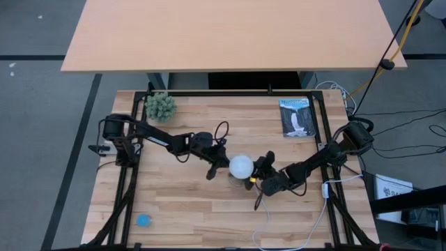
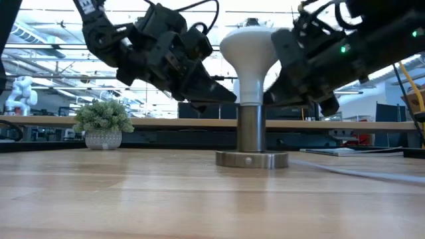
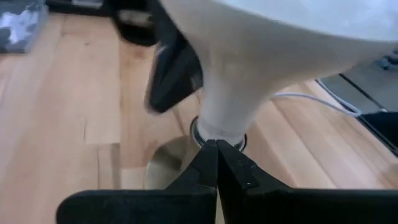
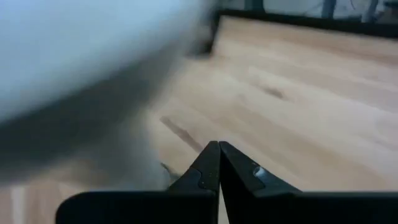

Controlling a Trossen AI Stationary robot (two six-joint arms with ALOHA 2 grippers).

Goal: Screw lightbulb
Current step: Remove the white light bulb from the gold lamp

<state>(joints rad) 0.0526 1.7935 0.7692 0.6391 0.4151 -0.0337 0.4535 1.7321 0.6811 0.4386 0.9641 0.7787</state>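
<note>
A: What lay on the wooden table (image 1: 181, 202)?
B: A potted plant (image 1: 161, 106) at eleven o'clock, a booklet (image 1: 297, 117) at one o'clock, bare boards toward six.
A: And the lightbulb (image 1: 241, 166)?
B: At centre, upright in its metal socket (image 2: 252, 139). The left gripper (image 1: 217, 167) at its nine o'clock and the right gripper (image 1: 259, 178) at its four o'clock were both closed, empty.
</note>
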